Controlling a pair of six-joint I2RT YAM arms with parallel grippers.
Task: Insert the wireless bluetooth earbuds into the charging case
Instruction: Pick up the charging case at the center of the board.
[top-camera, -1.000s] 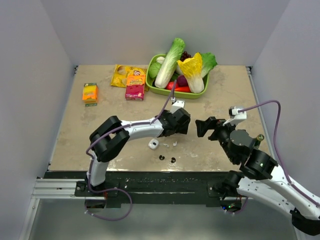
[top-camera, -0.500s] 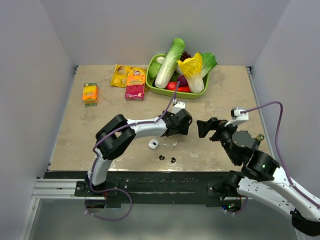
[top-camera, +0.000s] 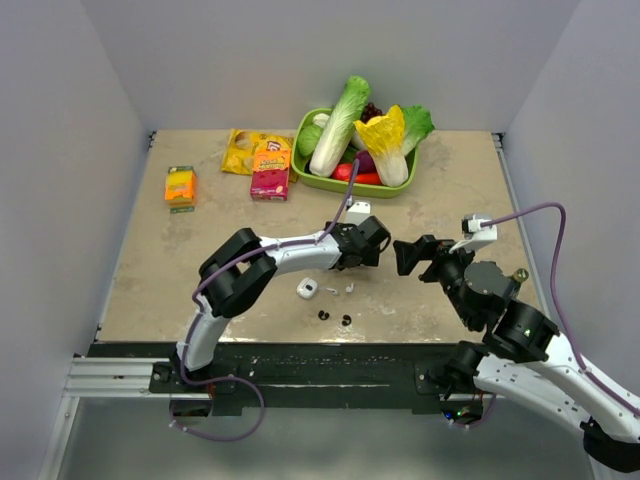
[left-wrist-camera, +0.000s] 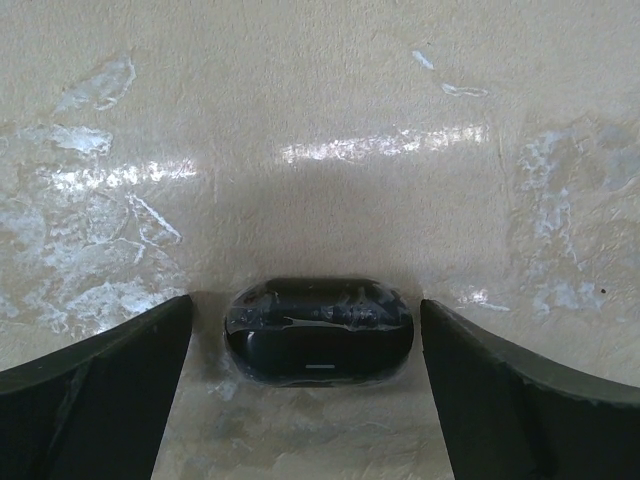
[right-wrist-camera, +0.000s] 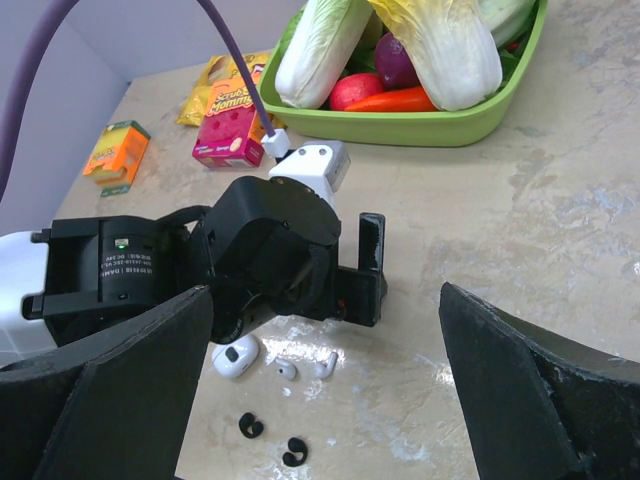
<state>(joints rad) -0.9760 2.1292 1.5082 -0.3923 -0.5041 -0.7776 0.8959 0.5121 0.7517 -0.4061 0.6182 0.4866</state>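
Progress: nothing seated | both earbuds (right-wrist-camera: 287, 370) loose on bench (top-camera: 450, 190) beside charging case (right-wrist-camera: 237, 358) | left pincer (left-wrist-camera: 305, 310) spread wide, empty | right pincer (right-wrist-camera: 322, 300) likewise | remaining: grasp and insert both

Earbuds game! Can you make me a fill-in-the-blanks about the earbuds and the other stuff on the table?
1. ___ white earbuds lie on the table beside the case.
2. The tray holding the vegetables is ___.
3. The left gripper and the right gripper are both ___, holding nothing.
4. The box farthest to the left is ___.

Missing words: two; green; open; orange.
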